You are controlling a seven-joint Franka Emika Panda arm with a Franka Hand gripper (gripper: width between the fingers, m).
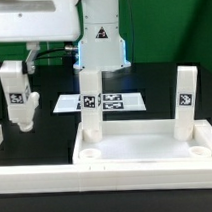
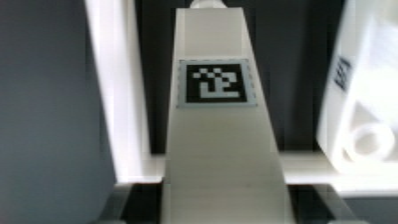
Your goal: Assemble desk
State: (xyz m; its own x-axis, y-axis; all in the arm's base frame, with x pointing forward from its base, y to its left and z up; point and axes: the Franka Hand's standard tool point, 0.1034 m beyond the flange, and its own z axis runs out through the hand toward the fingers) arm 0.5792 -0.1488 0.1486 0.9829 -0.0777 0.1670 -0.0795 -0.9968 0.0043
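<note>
Here the tool (image 2: 221, 200) grips a leg block (image 2: 217, 140) bearing a black-and-white tag (image 2: 217, 84).

Exterior wide, wrist close; shared leg (image 2: 217, 100)

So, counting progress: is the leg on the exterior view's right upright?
Upright: the leg stands vertical, base on the desk top near its corner.

The tool (image 1: 17, 70) holds one leg (image 1: 17, 96) aloft beside the desk top (image 1: 146, 152) bearing two upright legs (image 1: 90, 105) (image 1: 184, 106).
</note>
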